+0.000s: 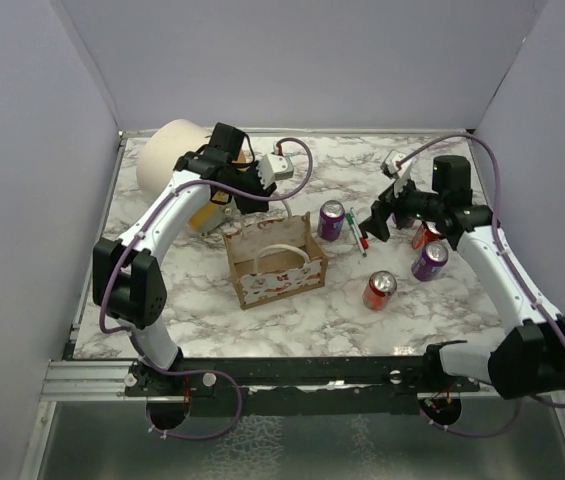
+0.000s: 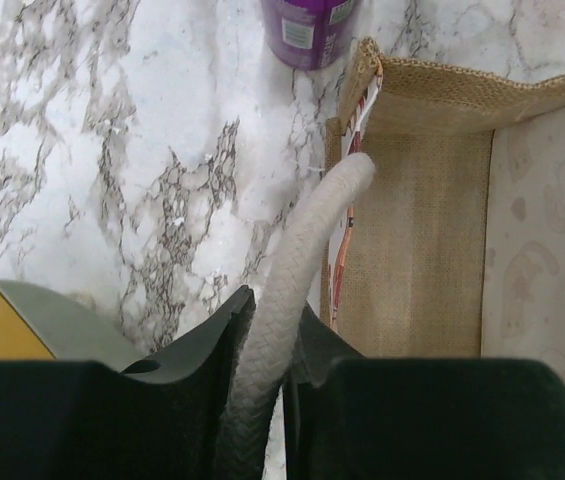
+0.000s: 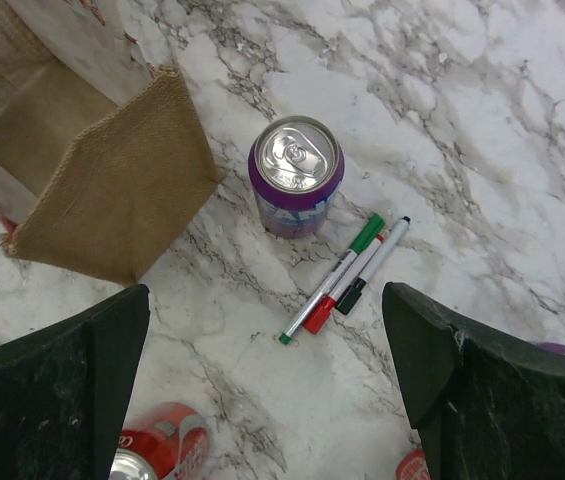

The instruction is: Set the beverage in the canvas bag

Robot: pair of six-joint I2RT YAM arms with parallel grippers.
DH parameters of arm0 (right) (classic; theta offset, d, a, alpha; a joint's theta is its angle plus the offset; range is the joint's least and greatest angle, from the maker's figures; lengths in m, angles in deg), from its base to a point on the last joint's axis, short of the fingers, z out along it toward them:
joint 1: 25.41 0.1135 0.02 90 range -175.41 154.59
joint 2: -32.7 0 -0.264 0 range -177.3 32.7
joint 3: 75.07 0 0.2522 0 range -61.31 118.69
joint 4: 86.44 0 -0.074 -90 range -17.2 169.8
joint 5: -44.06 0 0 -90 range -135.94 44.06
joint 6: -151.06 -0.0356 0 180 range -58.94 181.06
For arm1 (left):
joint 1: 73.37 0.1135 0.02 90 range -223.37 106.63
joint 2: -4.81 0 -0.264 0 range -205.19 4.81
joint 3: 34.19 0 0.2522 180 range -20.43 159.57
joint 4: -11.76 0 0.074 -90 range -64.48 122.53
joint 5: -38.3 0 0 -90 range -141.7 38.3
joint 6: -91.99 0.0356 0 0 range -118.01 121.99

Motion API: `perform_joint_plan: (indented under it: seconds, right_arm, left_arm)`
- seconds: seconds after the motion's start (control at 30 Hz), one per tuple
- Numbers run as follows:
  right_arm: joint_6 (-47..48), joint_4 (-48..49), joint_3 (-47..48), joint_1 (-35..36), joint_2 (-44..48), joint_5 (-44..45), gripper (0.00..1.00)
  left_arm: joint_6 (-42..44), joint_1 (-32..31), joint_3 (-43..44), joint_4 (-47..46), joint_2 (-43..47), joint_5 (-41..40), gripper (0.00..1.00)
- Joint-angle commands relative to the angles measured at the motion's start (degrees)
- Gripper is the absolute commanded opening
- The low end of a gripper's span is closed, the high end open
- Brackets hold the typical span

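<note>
The tan canvas bag [image 1: 262, 285] stands open at mid-table. My left gripper [image 1: 258, 194] is shut on its far cream loop handle [image 2: 307, 240], and the rope runs between the closed fingers in the left wrist view [image 2: 267, 340]. A purple can [image 1: 332, 220] stands upright just right of the bag; it also shows in the right wrist view [image 3: 295, 175]. My right gripper [image 1: 372, 226] is open and empty, hovering above and slightly right of that can, with its jaws wide apart in the right wrist view [image 3: 265, 300].
Three markers [image 3: 347, 275] lie beside the purple can. A second purple can [image 1: 429, 260] and a red can [image 1: 380, 290] sit to the right; another red can [image 1: 424, 236] is partly hidden by the right arm. A large cream cylinder [image 1: 174, 155] stands back left.
</note>
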Motion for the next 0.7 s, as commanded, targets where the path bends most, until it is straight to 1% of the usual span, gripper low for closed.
perform_joint_plan:
  seconds: [0.0, 0.1, 0.17, 0.27, 0.37, 0.47, 0.53, 0.67]
  right_arm:
    - [1.29, 7.25, 0.35, 2.10, -7.76, -2.29, 1.00]
    - [1.52, 10.00, 2.07, 3.66, -13.09, -0.61, 1.00]
    - [2.43, 10.59, 3.48, 5.60, -16.43, 0.86, 1.00]
    - [3.60, 11.63, 4.91, 7.98, -20.58, 3.70, 0.99]
    - [4.73, 13.48, 5.51, 9.41, -23.78, 6.16, 0.99]
    - [5.51, 14.00, 7.09, 9.95, -26.98, 6.71, 1.00]
    - [5.71, 13.98, 8.19, 10.17, -29.13, 6.59, 1.00]
    - [5.92, 13.55, 10.69, 10.89, -33.46, 5.35, 1.00]
  left_arm:
    - [4.15, -0.81, 5.23, 5.88, -1.90, 3.14, 0.30]
    - [4.49, -0.83, 5.57, 5.81, -0.36, 2.41, 0.44]
    - [4.20, -0.82, 5.18, 5.69, 2.50, 2.11, 0.51]
    - [3.66, -0.81, 3.96, 5.79, 5.98, 0.69, 0.69]
    - [2.62, -0.85, 1.89, 5.41, 9.96, -1.90, 0.83]
    - [0.86, -0.84, -1.57, 3.42, 14.89, -5.42, 0.91]
    - [-1.32, -0.81, -5.24, 0.33, 18.68, -7.69, 0.96]
    - [-4.82, -0.81, -14.02, -6.10, 25.36, -11.87, 0.98]
